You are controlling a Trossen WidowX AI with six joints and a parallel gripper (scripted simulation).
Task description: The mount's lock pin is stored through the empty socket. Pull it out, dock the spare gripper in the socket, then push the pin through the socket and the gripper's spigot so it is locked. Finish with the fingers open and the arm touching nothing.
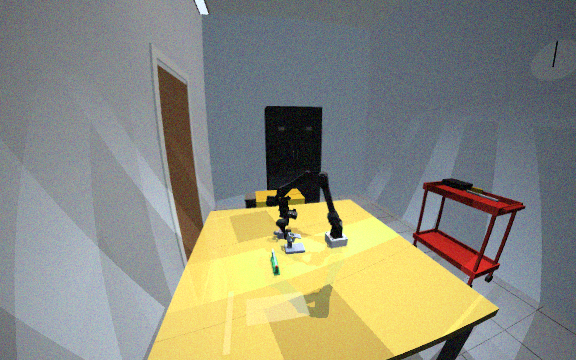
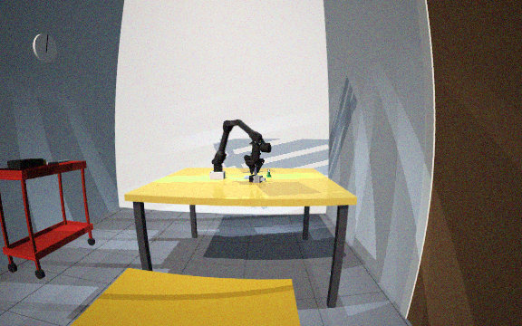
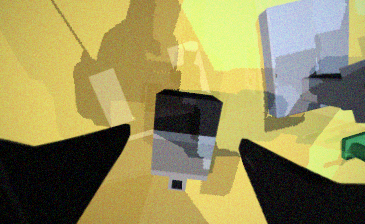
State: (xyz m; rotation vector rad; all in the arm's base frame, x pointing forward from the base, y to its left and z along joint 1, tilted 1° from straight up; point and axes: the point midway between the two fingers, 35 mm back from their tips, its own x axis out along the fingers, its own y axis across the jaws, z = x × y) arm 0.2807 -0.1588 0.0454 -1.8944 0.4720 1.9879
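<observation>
In the wrist view the jaws (image 1: 283,227) (image 2: 255,168) stand wide open, one dark fingertip left of centre and the other right of centre, with nothing gripped. A block (image 1: 279,234) (image 2: 257,179) (image 3: 184,152), apparently the spare gripper, lies on the yellow surface (image 1: 368,280) (image 2: 188,192) (image 3: 28,105) below them, near the middle of the wrist view. It is black toward the top of that frame and pale grey toward the bottom, where a small tab (image 3: 171,184) with a square dark hole sticks out.

The mount (image 1: 294,248) (image 3: 303,47) stands apart from the block, at the upper right of the wrist view: a pale blue-grey plate with a dark grey part over its right side. In the top view it sits just below and right of the jaws. The block is not docked in it. A green piece (image 1: 274,265) (image 2: 268,174) (image 3: 364,142) is at the right edge of the wrist view, and below and left of the mount in the top view. I cannot tell where the lock pin is.
</observation>
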